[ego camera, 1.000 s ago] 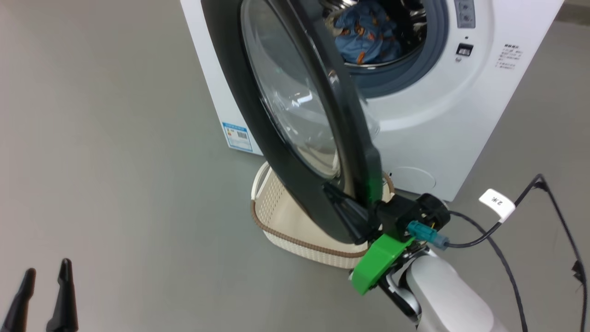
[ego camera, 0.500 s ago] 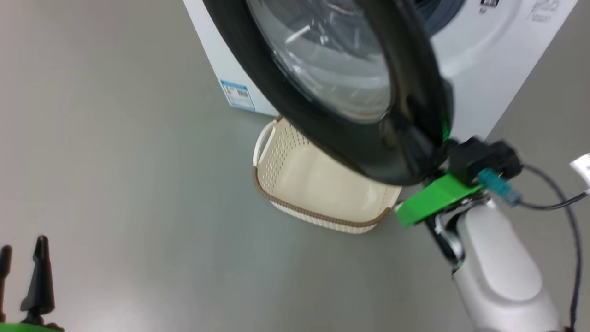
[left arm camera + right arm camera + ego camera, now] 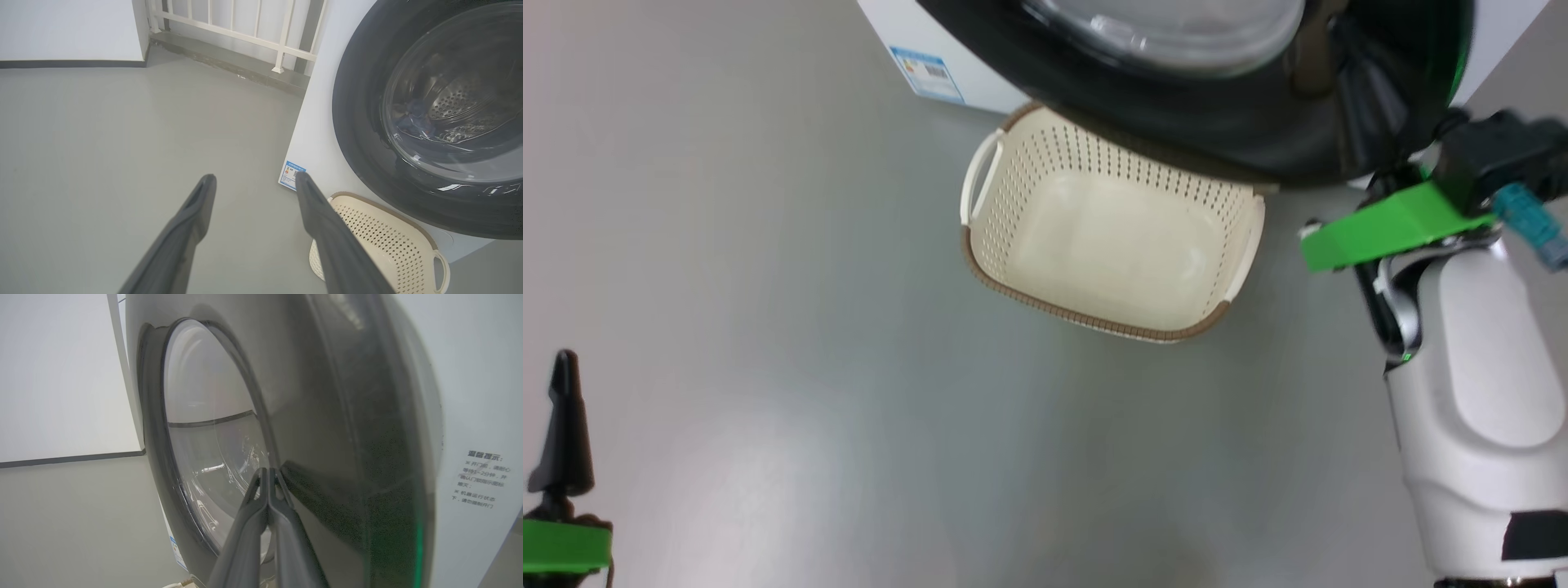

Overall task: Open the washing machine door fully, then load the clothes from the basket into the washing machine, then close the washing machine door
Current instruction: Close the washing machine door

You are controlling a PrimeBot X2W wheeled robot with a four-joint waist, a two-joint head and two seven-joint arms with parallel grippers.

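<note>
**Spotter:** Where is the door relative to your right pincer?

**Operator:** Directly in front of it. On my right wrist view the right pincer [image 3: 268, 471] is clenched, its two fingers pressed together with nothing between them. The tips sit at the black rim of the door [image 3: 327, 416], just beside the edge of the glass [image 3: 204, 437]. Their reflection in the gloss meets them, but I can't tell if they actually touch.

**Spotter:** Is the door closed?

**Operator:** It is still partly open, its free right side standing out from the front of the washer [image 3: 482, 396]. On my head view its rim overhangs the far edge of the basket [image 3: 1029, 196], and my right forearm [image 3: 1470, 408] reaches up to the rim's right end.

**Spotter:** And the left side?

**Operator:** The left pincer [image 3: 254, 179] is released, spread wide over bare floor [image 3: 102, 143] and gripping nothing. It hangs low at the near left, well apart from the door. Looking along it, I see the blue label [image 3: 292, 174] on the washer's lower corner, by the right fingertip.

**Spotter:** Where are the clothes?

**Operator:** I see blue cloth through the glass, so the clothes [image 3: 412, 118] are lying inside the drum [image 3: 457, 102]. The basket is empty. It stands on the floor just in front of the washer, under the door, between my two arms and nearer the right one.
</note>
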